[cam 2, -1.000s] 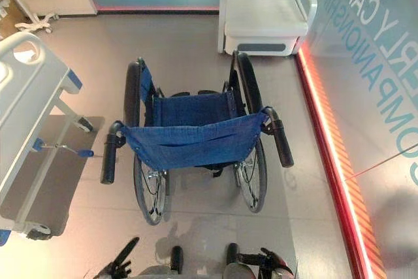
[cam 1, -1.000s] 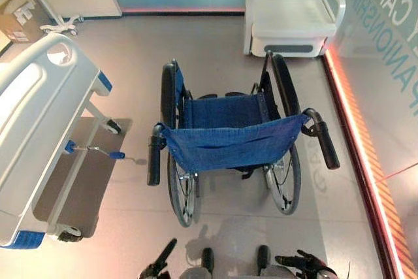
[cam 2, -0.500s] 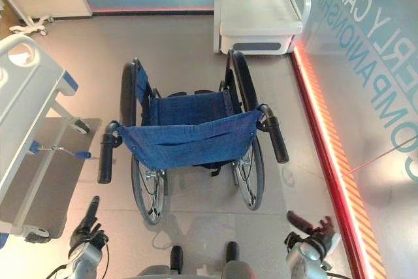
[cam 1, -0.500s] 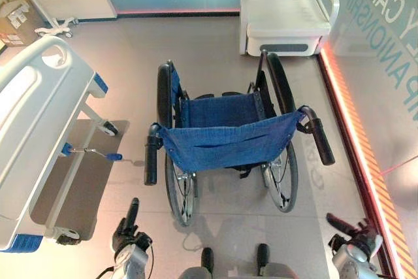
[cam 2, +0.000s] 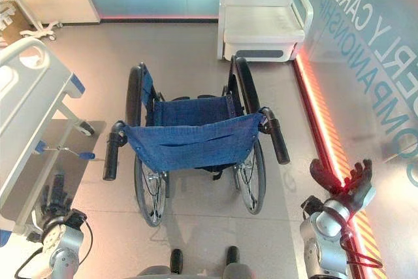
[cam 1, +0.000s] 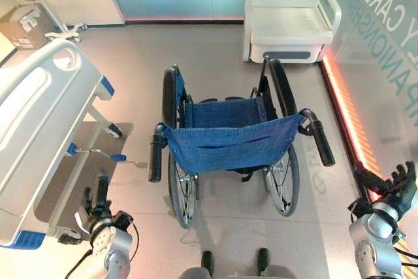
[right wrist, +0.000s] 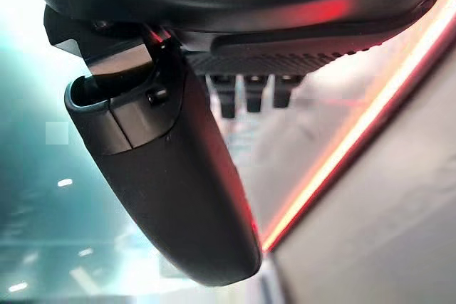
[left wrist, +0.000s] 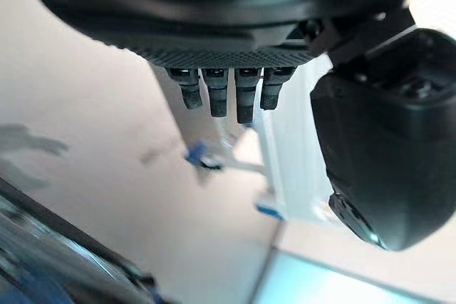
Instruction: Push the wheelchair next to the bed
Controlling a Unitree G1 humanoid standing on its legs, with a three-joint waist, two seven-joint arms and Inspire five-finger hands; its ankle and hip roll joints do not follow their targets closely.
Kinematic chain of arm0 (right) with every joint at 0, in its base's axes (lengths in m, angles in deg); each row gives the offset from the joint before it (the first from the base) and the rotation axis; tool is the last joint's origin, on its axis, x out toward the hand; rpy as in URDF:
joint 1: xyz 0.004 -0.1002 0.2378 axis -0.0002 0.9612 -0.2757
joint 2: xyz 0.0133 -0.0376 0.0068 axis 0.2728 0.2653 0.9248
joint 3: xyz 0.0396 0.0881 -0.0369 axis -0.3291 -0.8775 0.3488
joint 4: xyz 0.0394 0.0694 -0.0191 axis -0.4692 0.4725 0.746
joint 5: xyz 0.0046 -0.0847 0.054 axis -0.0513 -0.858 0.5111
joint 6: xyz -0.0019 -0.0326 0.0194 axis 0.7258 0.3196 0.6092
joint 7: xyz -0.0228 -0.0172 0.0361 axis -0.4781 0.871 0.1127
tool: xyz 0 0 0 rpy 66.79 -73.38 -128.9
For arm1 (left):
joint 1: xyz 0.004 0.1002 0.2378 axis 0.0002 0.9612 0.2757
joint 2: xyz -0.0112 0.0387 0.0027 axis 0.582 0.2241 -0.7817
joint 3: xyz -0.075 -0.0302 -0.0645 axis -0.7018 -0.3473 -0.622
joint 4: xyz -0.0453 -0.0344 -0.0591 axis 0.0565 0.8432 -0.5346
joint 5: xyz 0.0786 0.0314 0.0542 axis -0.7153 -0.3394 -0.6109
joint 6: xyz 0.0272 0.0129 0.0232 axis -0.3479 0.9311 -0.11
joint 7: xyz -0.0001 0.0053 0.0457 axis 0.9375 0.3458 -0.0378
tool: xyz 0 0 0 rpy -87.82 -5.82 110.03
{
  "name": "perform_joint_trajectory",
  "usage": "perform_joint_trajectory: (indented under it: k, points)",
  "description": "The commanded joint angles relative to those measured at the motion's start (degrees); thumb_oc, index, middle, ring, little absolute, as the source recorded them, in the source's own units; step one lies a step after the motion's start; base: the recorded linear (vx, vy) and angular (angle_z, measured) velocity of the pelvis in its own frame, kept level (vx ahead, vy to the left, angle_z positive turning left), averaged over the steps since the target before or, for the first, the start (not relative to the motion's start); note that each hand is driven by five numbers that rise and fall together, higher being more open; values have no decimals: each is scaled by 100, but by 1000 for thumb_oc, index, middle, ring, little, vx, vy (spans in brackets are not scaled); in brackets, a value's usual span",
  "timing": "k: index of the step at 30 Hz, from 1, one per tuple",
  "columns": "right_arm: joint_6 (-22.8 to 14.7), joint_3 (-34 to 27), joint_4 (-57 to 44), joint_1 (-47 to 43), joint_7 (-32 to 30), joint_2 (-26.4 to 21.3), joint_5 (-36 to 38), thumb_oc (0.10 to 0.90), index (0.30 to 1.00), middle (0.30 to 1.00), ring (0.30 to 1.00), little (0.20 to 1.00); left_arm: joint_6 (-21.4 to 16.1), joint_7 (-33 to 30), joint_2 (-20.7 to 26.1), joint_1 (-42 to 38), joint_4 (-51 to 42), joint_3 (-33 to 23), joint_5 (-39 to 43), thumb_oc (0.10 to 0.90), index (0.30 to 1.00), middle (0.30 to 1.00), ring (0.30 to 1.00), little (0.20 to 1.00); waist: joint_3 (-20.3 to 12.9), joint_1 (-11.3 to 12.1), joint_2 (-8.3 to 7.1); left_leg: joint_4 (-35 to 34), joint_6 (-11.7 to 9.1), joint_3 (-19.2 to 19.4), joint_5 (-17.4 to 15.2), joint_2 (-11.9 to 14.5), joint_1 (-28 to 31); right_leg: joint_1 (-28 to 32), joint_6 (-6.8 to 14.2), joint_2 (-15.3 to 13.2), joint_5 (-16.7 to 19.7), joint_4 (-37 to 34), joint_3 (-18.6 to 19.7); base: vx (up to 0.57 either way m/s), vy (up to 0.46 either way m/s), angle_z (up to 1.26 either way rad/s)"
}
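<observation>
Left eye view: the hospital bed (cam 1: 36, 122) fills the left side of the room, its white footboard and blue-cornered frame running from near to far. The wheelchair (cam 1: 228, 142) stands at the centre, well apart from the bed, with bare floor between them. Its blue sling backrest faces the robot and its seat points toward the far wall, where a white armchair (cam 1: 290, 17) sits; the long axis thus lies near-to-far, roughly parallel to the bed. Two black push handles project toward the robot: the left push handle (cam 1: 155, 158) and the right push handle (cam 1: 320, 142). The left hand (cam 1: 98, 210) hangs low at the near left, fingers straight and holding nothing, nearer the bed frame than the chair. The right hand (cam 1: 392, 191) is raised at the near right beside the glowing red floor strip (cam 1: 346, 106), fingers spread wide and empty. Each hand lies outboard of and nearer than its handle; both must likely travel inward and forward to grasp, and the chair must then go left.
</observation>
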Motion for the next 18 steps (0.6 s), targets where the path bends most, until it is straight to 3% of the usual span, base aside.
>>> perform_joint_trajectory:
  k: [1, 8, 13, 16, 18]
  points:
    - [-582, -398, -764, -514, -200, -703, -699, 800, 900, 900, 900, 900, -211, 166, 850, -502, -618, -230, -551, 800, 900, 900, 900, 900, -367, 69, -65, 21, -36, -23, -15, 8, -184, 123, -198, 14, -26, 11, 8, 0, 0, 0]
    - [-894, -212, -1367, -834, 15, -1014, -801, 800, 900, 900, 900, 900, -210, 528, 1169, -828, -1438, -106, -657, 800, 900, 900, 900, 900, -356, 124, -74, 21, -73, -7, 3, 33, -198, 139, -178, 4, -37, 11, -32, 0, 0, 0]
    - [-1267, -293, -1815, -934, 544, -1196, -259, 800, 900, 900, 900, 900, -466, 1155, 1548, -951, -1915, -234, -999, 800, 900, 900, 900, 900, -359, 121, -94, 21, -107, 59, 1, 49, -198, 141, -144, -2, -44, 12, -2, 7, -1, 3]
    - [-1273, -220, -2100, -922, 905, -1213, -50, 800, 900, 900, 900, 900, -262, 1660, 1655, -956, -2254, -186, -813, 800, 900, 900, 900, 900, -357, 126, -101, 21, -122, 94, -5, 56, -199, 133, -122, -9, -43, 13, 15, 0, 0, 0]
    - [-1192, -162, -2253, -907, 1262, -1229, 254, 800, 900, 900, 900, 900, 115, 1881, 1720, -920, -2416, -144, -799, 800, 900, 900, 900, 900, -348, 133, -105, 21, -129, 114, -2, 60, -216, 112, -108, -10, -37, 14, 32, 0, 0, 0]
